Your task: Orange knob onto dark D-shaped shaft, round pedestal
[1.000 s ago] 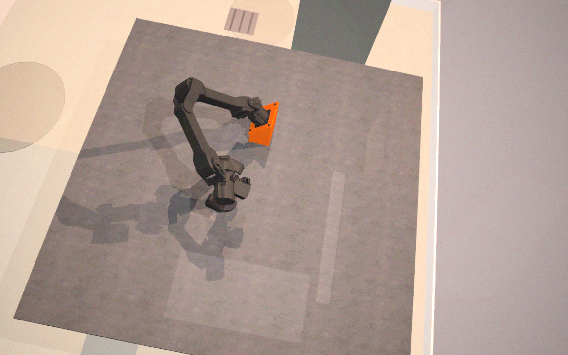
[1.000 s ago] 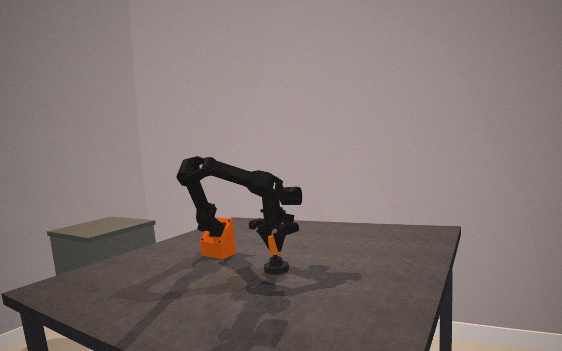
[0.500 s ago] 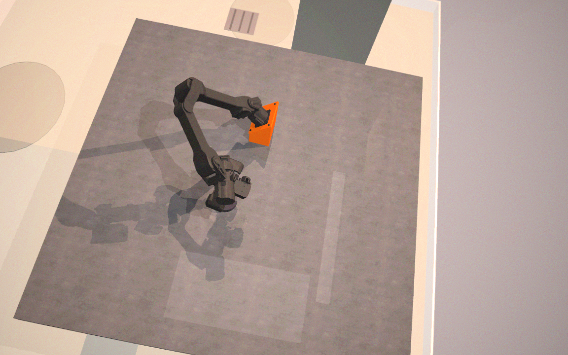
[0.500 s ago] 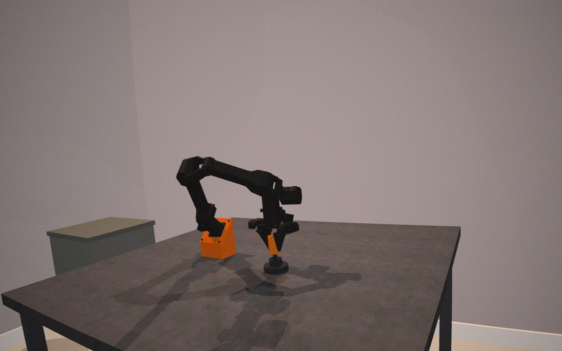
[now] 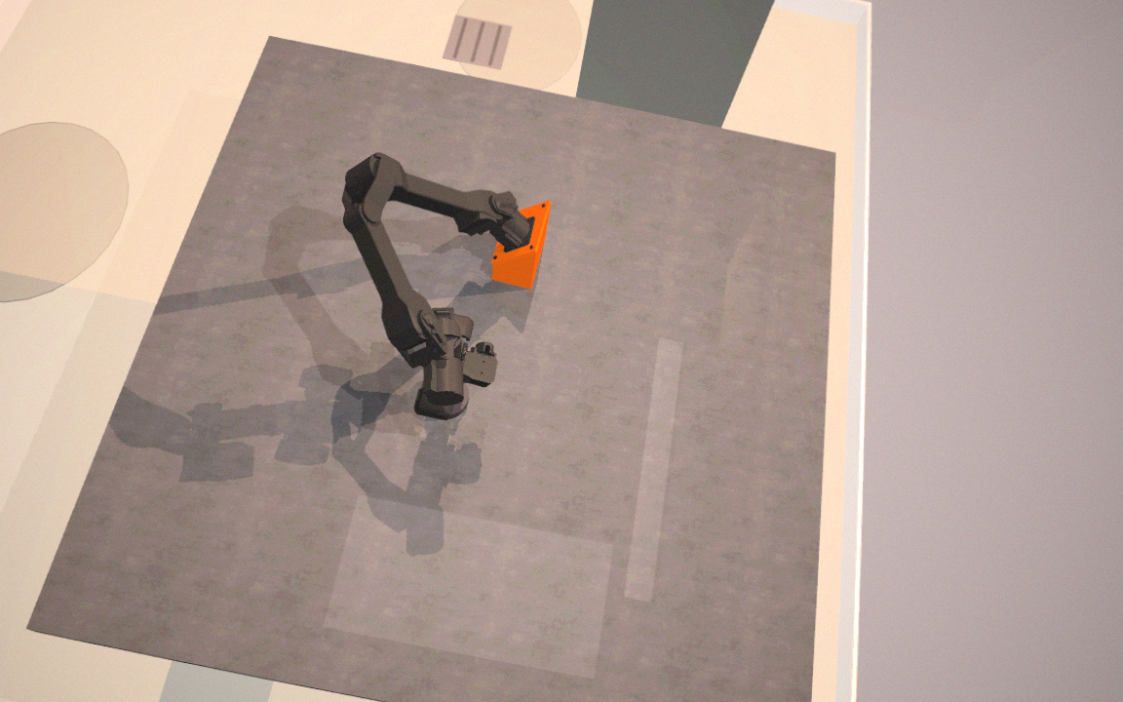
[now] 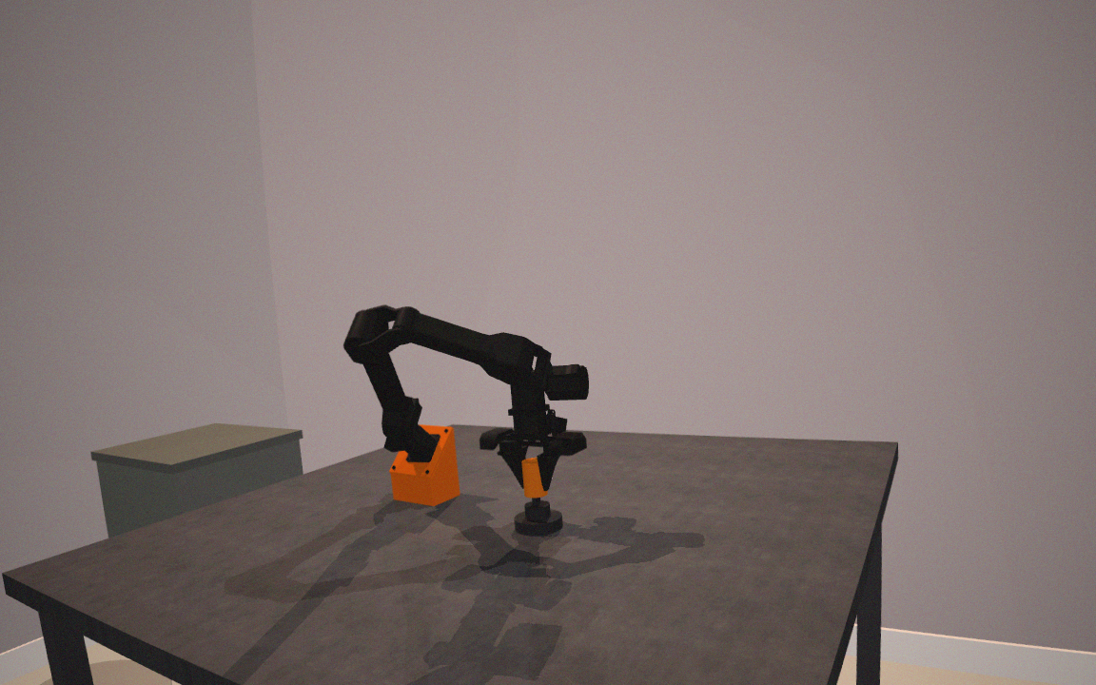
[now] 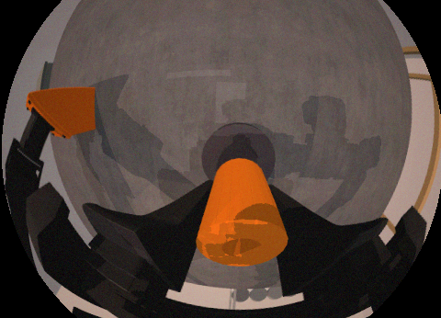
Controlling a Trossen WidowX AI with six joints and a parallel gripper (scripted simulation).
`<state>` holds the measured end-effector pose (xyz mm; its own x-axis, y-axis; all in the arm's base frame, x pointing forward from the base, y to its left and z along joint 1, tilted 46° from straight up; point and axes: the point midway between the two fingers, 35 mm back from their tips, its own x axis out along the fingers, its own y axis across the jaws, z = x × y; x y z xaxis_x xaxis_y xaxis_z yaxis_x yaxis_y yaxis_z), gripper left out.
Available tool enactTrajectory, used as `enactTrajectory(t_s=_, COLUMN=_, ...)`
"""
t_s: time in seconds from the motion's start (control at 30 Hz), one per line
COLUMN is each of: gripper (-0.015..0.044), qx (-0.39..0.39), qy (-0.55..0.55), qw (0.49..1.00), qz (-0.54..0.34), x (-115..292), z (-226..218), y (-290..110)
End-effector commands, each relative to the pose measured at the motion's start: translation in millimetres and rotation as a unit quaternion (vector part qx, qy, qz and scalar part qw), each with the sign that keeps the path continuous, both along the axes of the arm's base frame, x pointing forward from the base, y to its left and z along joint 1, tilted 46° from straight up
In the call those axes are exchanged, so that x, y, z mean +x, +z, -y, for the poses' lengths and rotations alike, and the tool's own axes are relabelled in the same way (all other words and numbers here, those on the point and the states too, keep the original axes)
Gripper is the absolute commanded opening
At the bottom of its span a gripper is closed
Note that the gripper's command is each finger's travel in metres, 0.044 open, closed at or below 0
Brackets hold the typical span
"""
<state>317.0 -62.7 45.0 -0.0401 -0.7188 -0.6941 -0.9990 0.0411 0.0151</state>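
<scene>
The orange knob [image 6: 533, 477] [image 7: 241, 194] is a tapered cylinder held upright, with a slight lean in the exterior view. My gripper [image 6: 534, 486] [image 7: 240, 187] is shut on it, one finger on each side. The round dark pedestal [image 6: 538, 526] [image 7: 212, 148] stands on the table directly below, with a narrower step on top. A short piece of the dark shaft [image 6: 536, 500] shows between the knob's lower end and the step, so the knob is above the pedestal and not touching it. The shaft's tip, its flat side and the knob's hole are hidden. The top view hides knob and pedestal under the arm.
The arm's orange base block [image 5: 513, 268] [image 6: 426, 485] [image 7: 73, 108] stands on the grey table [image 5: 722, 261] [image 6: 705, 511], behind and left of the pedestal in the exterior view. A grey-green cabinet [image 6: 194, 485] stands beyond the table's left edge.
</scene>
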Motion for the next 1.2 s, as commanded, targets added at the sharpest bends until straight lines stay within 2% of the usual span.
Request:
enactTrajectory(t_s=0.0, gripper=0.0, qx=-0.001, qy=0.004, qw=1.0, qz=-0.004, x=0.1, z=0.8, y=-0.9)
enactTrajectory(t_s=0.53, gripper=0.0, qx=0.0, qy=0.004, qw=1.0, qz=-0.004, x=0.5, z=-2.1, y=2.4)
enactTrajectory(t_s=0.77, gripper=0.0, qx=0.003, qy=0.073, qw=0.994, qz=-0.075, x=0.9, z=-1.4, y=2.0)
enactTrajectory(t_s=1.17, gripper=0.0, qx=0.004, qy=0.077, qw=0.994, qz=-0.079, x=0.2, z=0.6, y=-0.9)
